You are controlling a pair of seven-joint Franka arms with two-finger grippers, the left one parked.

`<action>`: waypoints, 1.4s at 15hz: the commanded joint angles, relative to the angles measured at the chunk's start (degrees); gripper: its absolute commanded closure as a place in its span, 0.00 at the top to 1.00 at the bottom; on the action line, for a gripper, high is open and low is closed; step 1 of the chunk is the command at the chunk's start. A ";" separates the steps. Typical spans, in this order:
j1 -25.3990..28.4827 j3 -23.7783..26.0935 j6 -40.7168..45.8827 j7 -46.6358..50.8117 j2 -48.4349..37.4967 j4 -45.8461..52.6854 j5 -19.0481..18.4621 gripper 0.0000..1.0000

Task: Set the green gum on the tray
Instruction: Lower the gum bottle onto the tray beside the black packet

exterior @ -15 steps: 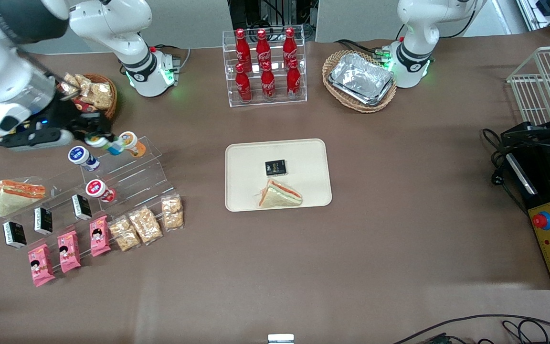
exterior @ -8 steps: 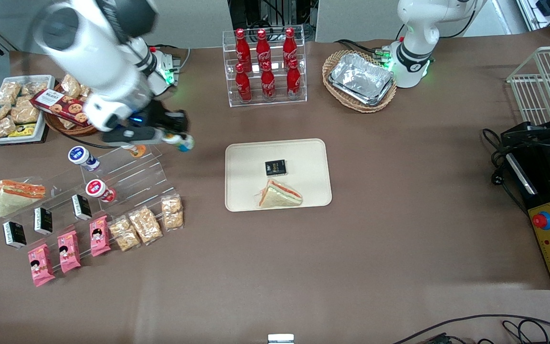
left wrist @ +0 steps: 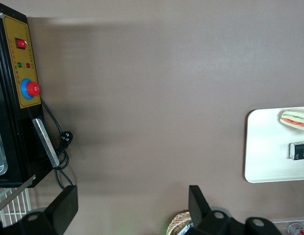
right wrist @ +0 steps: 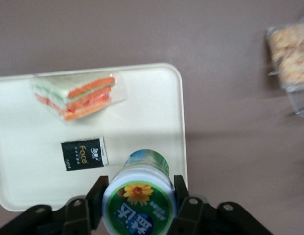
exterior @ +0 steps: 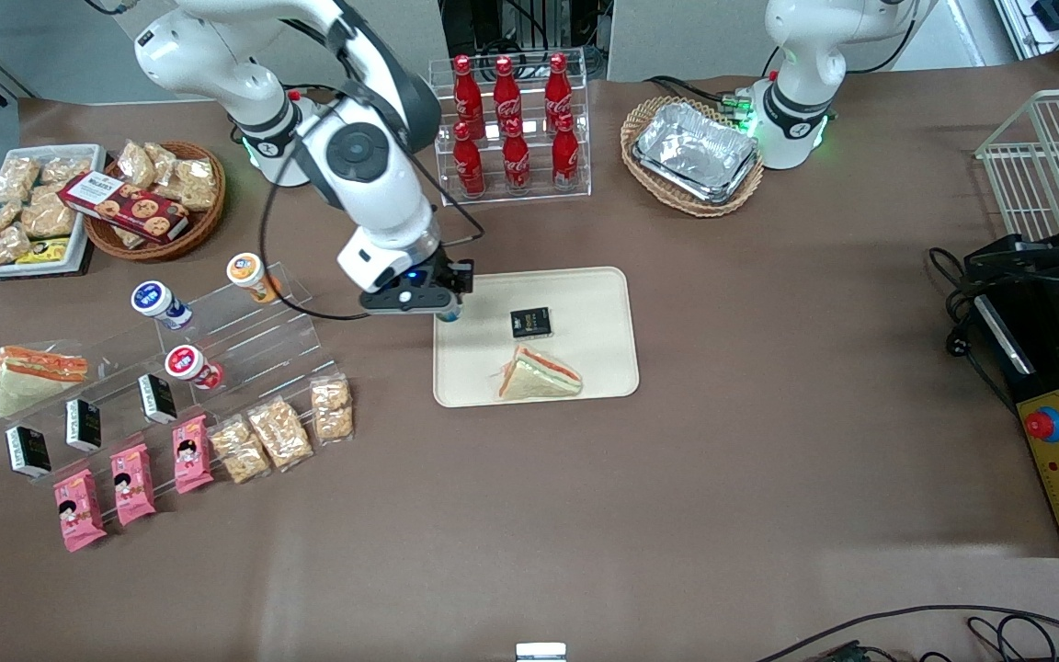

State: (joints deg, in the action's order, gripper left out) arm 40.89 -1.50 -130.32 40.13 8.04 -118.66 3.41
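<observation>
My right gripper is shut on the green gum, a small round jar with a green lid and whitish body. It holds the jar above the cream-beige tray, over the tray's edge nearest the working arm's end. In the front view only the jar's teal bottom shows under the hand. In the wrist view the fingers press the jar's sides, with the tray below. On the tray lie a wrapped sandwich and a small black pack.
A clear stepped rack toward the working arm's end holds orange-lidded, blue-lidded and red-lidded jars, with snack packs nearer the camera. A cola bottle rack and a foil-tray basket stand farther back.
My gripper has carried the green gum from the clear rack across the table to above the tray's edge. The rest has not moved.
</observation>
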 commanded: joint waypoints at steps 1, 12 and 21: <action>3.75 -0.78 -5.63 3.28 -0.40 -5.87 -1.12 0.00; 5.34 -0.87 -21.28 5.49 6.80 -12.12 -1.48 0.00; 4.81 -1.31 -21.64 5.49 7.51 -11.77 -1.56 1.00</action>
State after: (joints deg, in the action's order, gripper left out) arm 45.65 -2.41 -150.69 44.23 15.12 -130.78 3.15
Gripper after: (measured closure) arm 0.405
